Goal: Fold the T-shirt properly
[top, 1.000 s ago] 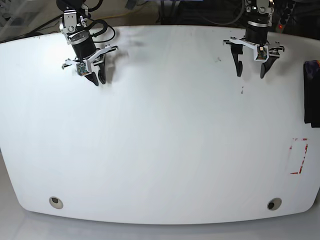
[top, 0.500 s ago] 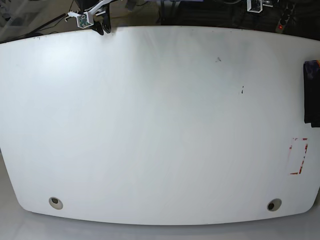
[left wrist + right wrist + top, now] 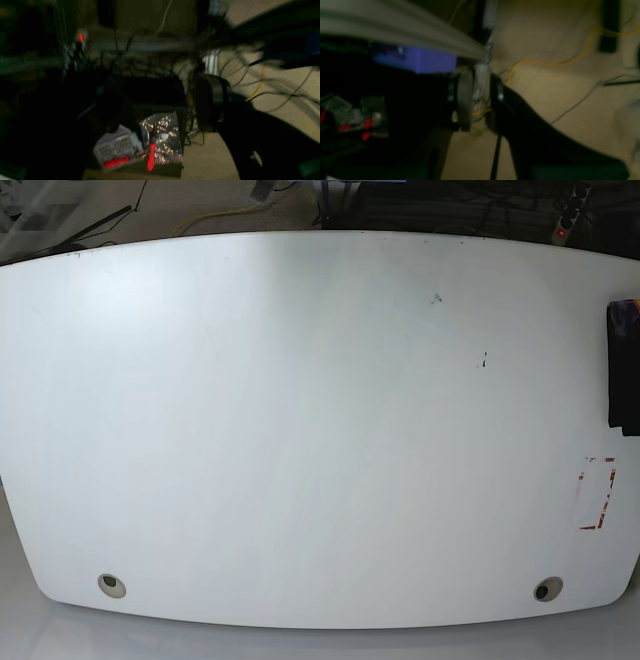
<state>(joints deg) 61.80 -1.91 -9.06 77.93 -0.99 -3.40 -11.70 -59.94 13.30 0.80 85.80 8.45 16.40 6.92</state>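
Observation:
The T-shirt (image 3: 622, 375) lies as a black folded bundle at the right edge of the white table (image 3: 300, 430), with a purplish patch at its far end. Neither arm shows in the base view. In the left wrist view, my left gripper (image 3: 160, 105) points at dark clutter off the table; its black fingers (image 3: 212, 100) stand wide apart with nothing between them. In the right wrist view, my right gripper (image 3: 480, 100) has its fingers (image 3: 463, 100) a narrow gap apart, holding nothing, with floor and cables beyond. Both wrist views are blurred.
A red-marked rectangle (image 3: 598, 492) sits near the table's right front. Two round holes (image 3: 112, 584) (image 3: 546, 588) are by the front edge. Off the table are cables, a purple box (image 3: 420, 60), red-handled tools (image 3: 150, 155) and a yellow cable (image 3: 545, 62).
Both arms, which hung over the table's back edge a second ago, have pulled back and up out of the base view. The T-shirt has not moved.

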